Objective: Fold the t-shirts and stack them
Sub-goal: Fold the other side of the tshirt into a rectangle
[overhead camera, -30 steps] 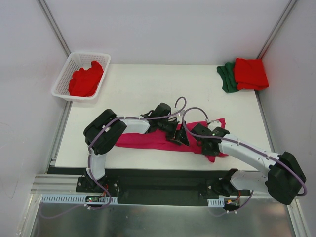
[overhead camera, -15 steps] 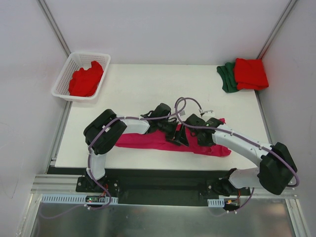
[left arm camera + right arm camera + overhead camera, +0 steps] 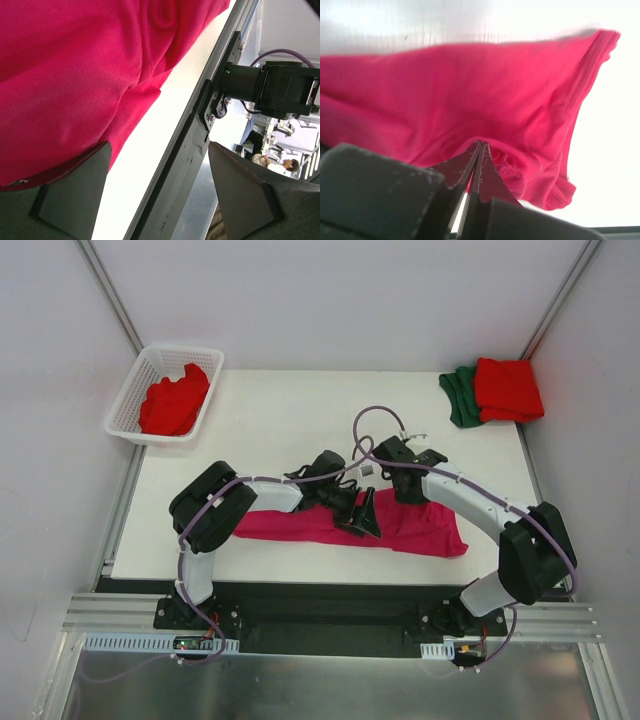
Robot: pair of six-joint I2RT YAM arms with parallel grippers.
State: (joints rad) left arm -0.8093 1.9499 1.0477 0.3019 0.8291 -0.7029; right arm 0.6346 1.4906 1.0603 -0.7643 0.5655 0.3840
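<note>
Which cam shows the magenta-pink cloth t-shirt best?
Top external: nearly the whole magenta-pink t-shirt shows, laid out as a long band. Left wrist: only one edge, close up. Right wrist: a bunched part pinched by the shut right gripper.

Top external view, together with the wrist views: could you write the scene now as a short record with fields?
pink t-shirt: long strip near the table's near edge
left claw: open, over the pink t-shirt's edge, holding nothing
right claw: shut, pinching a fold of the pink t-shirt
basket: far left corner, crumpled red t-shirt inside
stack: far right corner, folded red t-shirt on dark green t-shirt
</note>
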